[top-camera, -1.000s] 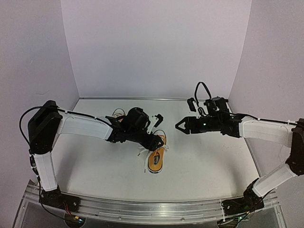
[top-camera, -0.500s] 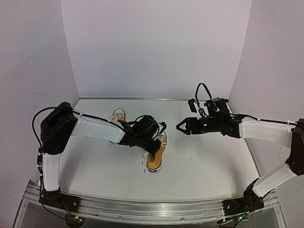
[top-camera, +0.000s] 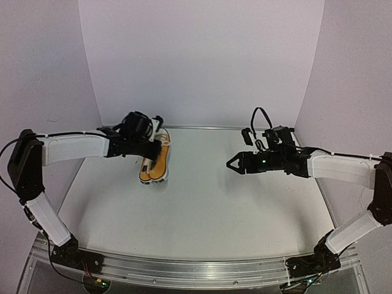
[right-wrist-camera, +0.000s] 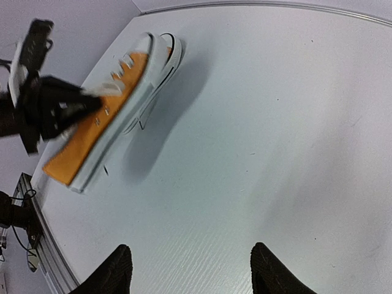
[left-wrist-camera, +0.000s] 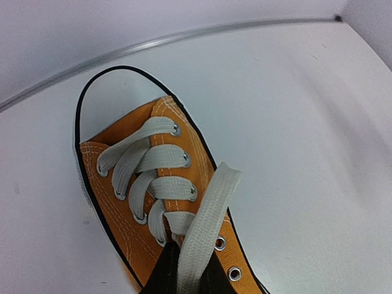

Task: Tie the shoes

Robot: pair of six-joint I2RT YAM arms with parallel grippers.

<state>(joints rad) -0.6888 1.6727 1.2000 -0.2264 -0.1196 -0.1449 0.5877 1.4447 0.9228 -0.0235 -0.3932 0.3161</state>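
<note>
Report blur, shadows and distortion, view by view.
Top external: even, soft light with a lilac tint, no glare. Left wrist: the table rail bows with lens distortion; the lace nearest the lens is soft. Right wrist: the shoe and left hand are motion-smeared; soft shadow beside them.

- Orange canvas shoe (left-wrist-camera: 119, 214) fills the lower left, toe toward the top, white toe cap (left-wrist-camera: 116, 92) outlined by a black trim line.
- White laces (left-wrist-camera: 153, 162) cross in rows through metal eyelets (left-wrist-camera: 234, 273).
- Loose lace end (left-wrist-camera: 205, 214) runs down to the bottom edge, pinched between the dark gripper (left-wrist-camera: 184, 278) fingers.
- White worktop (left-wrist-camera: 294, 122) all around, with a metal strip (left-wrist-camera: 184, 38) along its far edge.
</note>
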